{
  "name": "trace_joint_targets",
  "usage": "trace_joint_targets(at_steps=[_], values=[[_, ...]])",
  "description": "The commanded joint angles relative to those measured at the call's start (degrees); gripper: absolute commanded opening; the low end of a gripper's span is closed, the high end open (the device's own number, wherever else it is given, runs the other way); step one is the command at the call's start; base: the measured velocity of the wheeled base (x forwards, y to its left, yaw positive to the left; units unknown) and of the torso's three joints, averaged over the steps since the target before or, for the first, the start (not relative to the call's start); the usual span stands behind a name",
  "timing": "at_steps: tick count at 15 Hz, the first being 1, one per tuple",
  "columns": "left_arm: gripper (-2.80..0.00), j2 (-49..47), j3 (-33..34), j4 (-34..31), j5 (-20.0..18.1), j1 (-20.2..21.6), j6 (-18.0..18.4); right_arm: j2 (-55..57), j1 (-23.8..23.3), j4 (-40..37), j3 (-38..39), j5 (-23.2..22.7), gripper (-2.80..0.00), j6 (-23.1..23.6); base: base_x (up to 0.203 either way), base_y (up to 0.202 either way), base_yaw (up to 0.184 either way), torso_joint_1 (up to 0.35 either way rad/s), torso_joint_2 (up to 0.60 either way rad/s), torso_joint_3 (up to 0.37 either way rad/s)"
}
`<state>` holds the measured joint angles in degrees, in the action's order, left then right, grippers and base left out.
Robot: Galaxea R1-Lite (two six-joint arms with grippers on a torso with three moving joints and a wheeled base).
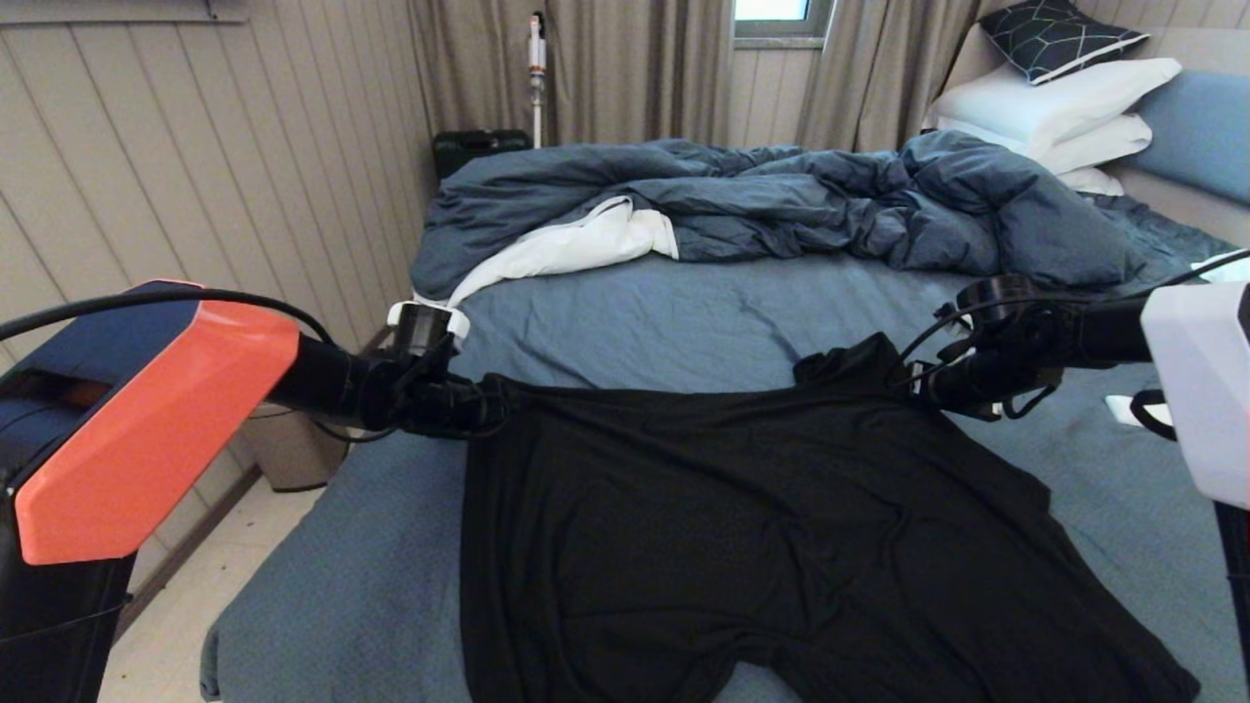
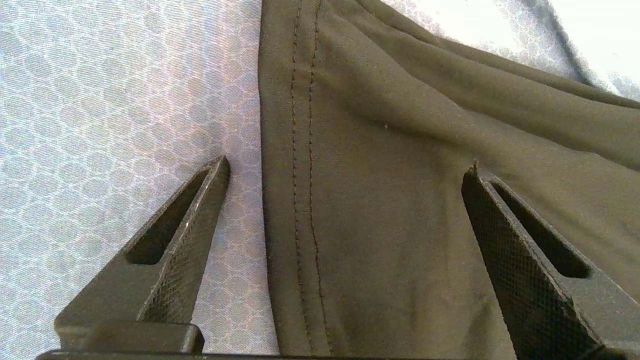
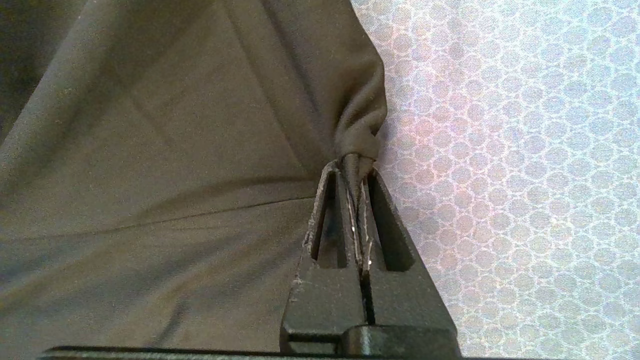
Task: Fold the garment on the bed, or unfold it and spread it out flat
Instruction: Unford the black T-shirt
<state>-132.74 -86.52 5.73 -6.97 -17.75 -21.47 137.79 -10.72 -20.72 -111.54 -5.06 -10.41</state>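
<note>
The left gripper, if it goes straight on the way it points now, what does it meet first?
Probably the garment: the open left gripper straddles its stitched hem, one finger over the bed sheet, the other over black cloth. How far above the fabric it hangs is unclear.

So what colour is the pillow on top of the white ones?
Dark navy cushion with thin white geometric lines, seen best in the head view.

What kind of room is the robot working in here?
Most likely a bedroom. A large bed fills the view, with a rumpled duvet and stacked white pillows at its head, and curtains hang along the far wall by a small window.
</note>
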Motion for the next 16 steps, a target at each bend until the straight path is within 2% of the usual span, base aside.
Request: trace_joint_targets(at_steps=[1, 2, 11, 16], values=[[0.0, -0.24, 0.12, -0.02, -0.06, 0.0, -0.15, 0.11, -0.01, -0.11, 0.01, -0.04, -2.8, -0.05, 0.0, 0.0, 0.0, 0.0, 0.0, 0.0], [-2.8, -0.24, 0.31, -0.02, 0.03, 0.0, -0.07, 0.02, -0.01, -0.11, 0.01, -0.04, -2.8, -0.05, 0.0, 0.0, 0.0, 0.0, 0.0, 0.0], [-2.8, 0.61, 1.03, 1.55, -0.02, 0.02, -0.1, 0.11, 0.04, 0.12, -0.19, 0.14, -2.8, -0.11, 0.0, 0.0, 0.0, 0.0, 0.0, 0.0], [-2.8, 2.36, -0.42, 4.85, 1.59, 0.61, 0.06, 0.02, -0.33, 7.91, -0.25, 0.72, -2.8, -1.37, 0.0, 0.0, 0.0, 0.0, 0.0, 0.0]])
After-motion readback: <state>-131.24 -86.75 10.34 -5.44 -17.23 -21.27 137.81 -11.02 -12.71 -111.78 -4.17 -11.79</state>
